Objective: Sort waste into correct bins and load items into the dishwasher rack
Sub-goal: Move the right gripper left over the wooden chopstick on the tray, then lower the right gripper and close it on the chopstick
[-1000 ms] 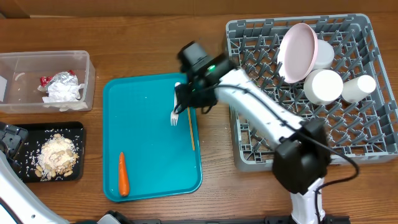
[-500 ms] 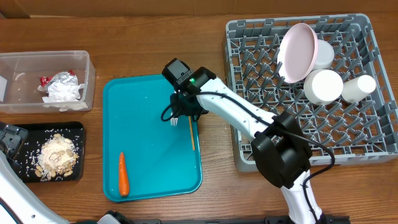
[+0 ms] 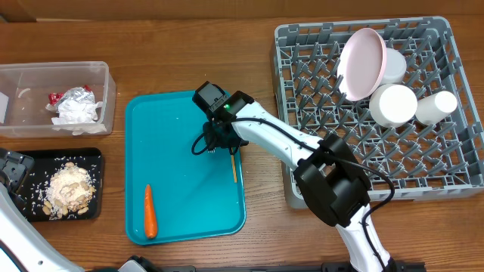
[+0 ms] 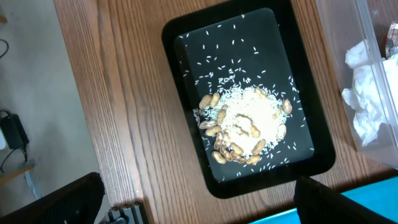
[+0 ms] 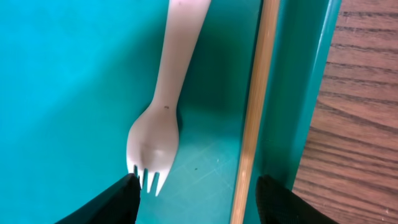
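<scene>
The white plastic fork (image 5: 165,99) lies on the teal tray (image 3: 170,151), tines toward my right gripper (image 5: 196,205). That gripper is open and low over the tray. Its left finger (image 5: 109,202) sits beside the tines, its right finger (image 5: 286,202) past a wooden stick (image 5: 255,106). From overhead the right gripper (image 3: 215,142) covers the fork. My left gripper (image 4: 199,210) hangs open and empty above the black tray (image 4: 186,37) of nuts and crumbs (image 4: 249,124). The clear tub (image 3: 53,72) holds the napkin (image 3: 74,112) and foil wrapper (image 3: 76,96). The rack (image 3: 318,151) carries the plate (image 3: 359,64), bowls (image 3: 393,104) and cup (image 3: 436,106).
An orange carrot (image 3: 150,211) lies at the teal tray's front left. The wooden stick (image 3: 233,165) runs along the tray's right rim. Near the table's left edge sits the black tray (image 3: 91,162), the clear tub behind it. The rack stands right of the teal tray.
My right gripper has swung left and toward the front and come down over the fork, which now hides under it from overhead. The left arm has not moved.
</scene>
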{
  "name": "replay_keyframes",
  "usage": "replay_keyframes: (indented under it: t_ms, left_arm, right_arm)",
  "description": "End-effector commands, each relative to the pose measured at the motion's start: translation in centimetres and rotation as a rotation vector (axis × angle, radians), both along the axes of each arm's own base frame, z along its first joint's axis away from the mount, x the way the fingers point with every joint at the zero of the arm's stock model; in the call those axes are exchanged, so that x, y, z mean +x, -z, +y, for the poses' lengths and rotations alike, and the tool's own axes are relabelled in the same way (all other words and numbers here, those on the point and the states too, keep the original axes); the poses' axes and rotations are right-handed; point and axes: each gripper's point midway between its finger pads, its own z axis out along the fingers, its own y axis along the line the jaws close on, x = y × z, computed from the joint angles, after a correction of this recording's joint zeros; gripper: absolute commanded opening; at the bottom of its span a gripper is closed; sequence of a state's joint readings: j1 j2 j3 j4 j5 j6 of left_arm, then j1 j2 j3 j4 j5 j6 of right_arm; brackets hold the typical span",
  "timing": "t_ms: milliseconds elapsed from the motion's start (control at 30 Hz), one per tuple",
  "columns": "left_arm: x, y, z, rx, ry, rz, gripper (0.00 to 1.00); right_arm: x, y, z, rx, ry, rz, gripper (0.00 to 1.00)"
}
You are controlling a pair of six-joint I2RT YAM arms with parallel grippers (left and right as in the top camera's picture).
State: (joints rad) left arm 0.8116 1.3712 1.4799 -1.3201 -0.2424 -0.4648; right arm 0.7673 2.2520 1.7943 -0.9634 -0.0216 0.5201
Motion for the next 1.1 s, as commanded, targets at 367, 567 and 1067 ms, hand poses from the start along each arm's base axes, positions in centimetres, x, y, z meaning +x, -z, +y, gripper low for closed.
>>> replay_keyframes:
  t_ms: [367, 567, 1067]
  left_arm:
    - [0.3, -0.6, 0.2, 0.009, -0.009, -0.019, 1.00]
    - [0.3, -0.6, 0.2, 0.009, -0.009, -0.019, 1.00]
    - [0.3, -0.6, 0.2, 0.009, -0.009, -0.019, 1.00]
  right_arm:
    - [-1.5, 2.2, 1.4, 0.054, -0.017, 0.100, 0.63]
    - [-2.7, 1.2, 2.3, 0.112, -0.075, 0.154, 0.63]
    - [-1.3, -2.6, -0.8, -0.005, -0.028, 0.063, 0.62]
